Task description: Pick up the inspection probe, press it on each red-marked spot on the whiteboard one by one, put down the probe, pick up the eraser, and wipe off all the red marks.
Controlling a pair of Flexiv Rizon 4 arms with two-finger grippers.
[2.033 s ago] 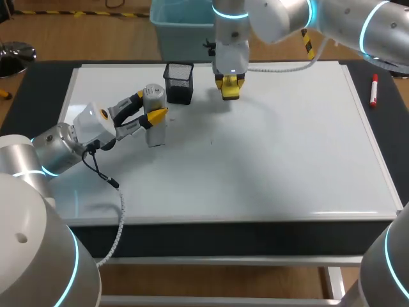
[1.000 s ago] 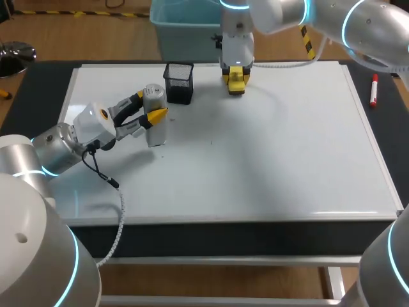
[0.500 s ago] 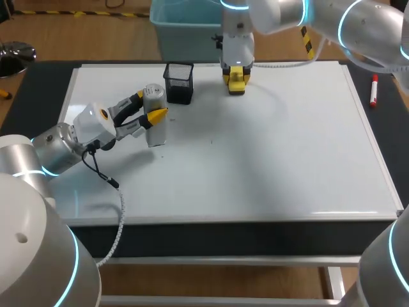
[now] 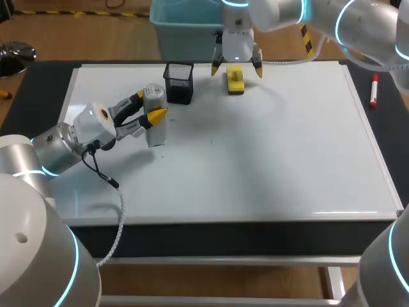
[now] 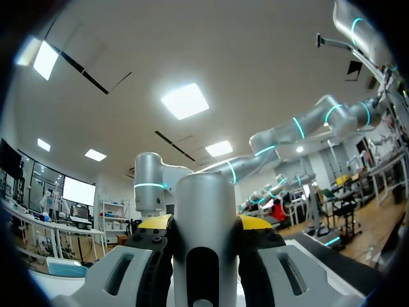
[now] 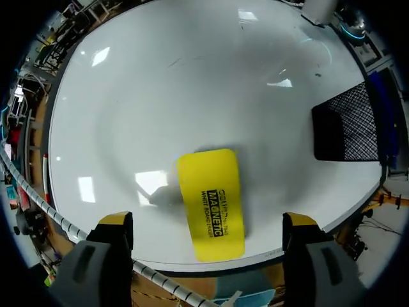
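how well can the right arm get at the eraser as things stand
Likely yes: the right gripper hangs open just over the eraser, a finger to each side, nothing between. The mesh cup stands clear beside it.

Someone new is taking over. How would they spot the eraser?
Look along the far edge of the whiteboard, near its middle, below the open right gripper. The eraser lies flat there, beside the black mesh cup. It is the only flat yellow block; the cup is black and the grey probe stands upright in the left gripper.

We see a table (image 4: 43,82) with a black top and a pale frame rail below its near edge
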